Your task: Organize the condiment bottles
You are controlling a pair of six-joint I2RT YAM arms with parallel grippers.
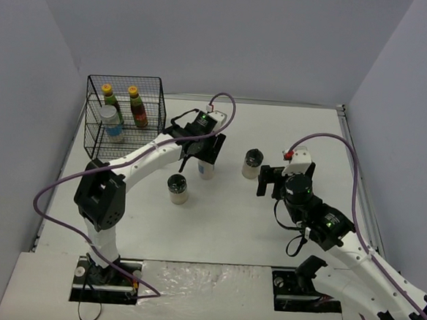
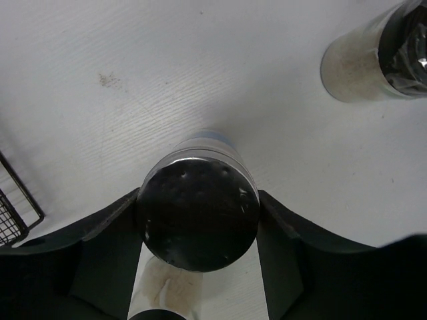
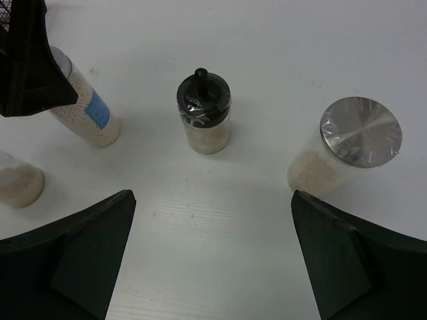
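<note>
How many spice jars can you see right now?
5: rack jar inside the wire rack; gripped jar in the left gripper; dark-lidded jar beside the left arm; black-capped jar mid-table; silver-lidded jar by the right gripper, hidden from the overhead camera.

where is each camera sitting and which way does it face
Top external: above and behind the bases, looking down over the table; left arm and right arm both show.
Left wrist: on the left arm, looking down at the blue-labelled spice jar gripped by the left gripper.
Right wrist: on the right arm, looking down at a black-capped jar beyond the open right gripper.
Shared: all three show the blue-labelled spice jar.
</note>
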